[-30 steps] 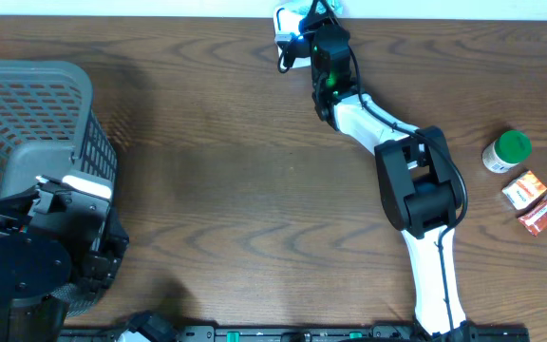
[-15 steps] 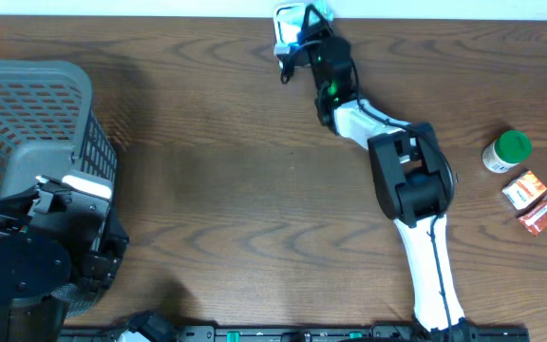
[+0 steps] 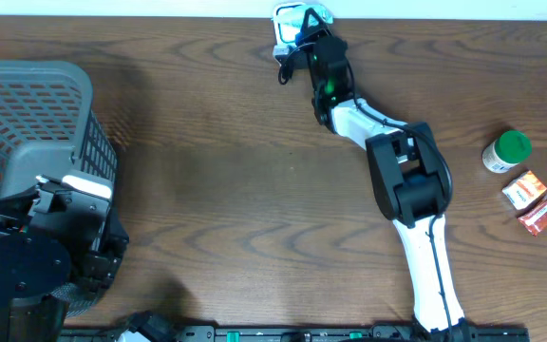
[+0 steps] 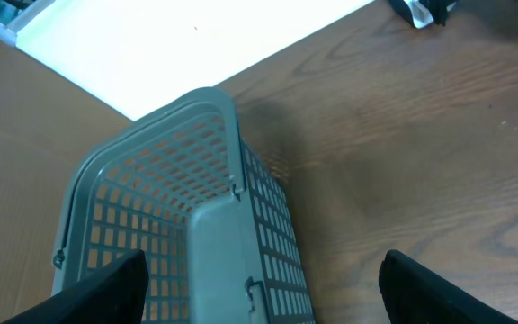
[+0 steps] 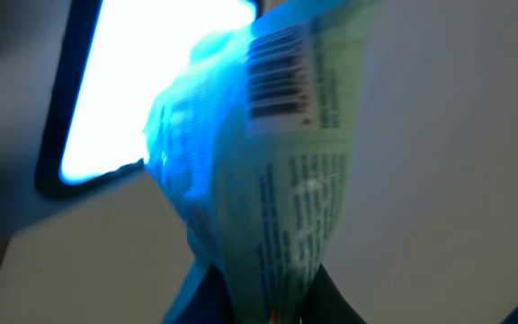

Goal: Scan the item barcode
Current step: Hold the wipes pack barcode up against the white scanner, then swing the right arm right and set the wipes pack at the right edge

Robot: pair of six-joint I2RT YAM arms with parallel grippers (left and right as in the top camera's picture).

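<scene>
My right gripper (image 5: 263, 306), at the table's 12 o'clock edge, clamps the packet (image 5: 281, 198) upright. Its barcode (image 5: 277, 76) points toward 12, and the scanner window (image 5: 142, 81) glows at 12 o'clock. The left gripper (image 4: 259, 297) gapes, well apart.

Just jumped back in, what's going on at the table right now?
The right gripper is shut on a packet, holding it up at the table's far edge with its barcode close to what looks like the scanner's lit window. The left gripper hangs open above the basket, holding nothing. A green-lidded jar waits on the right.
</scene>
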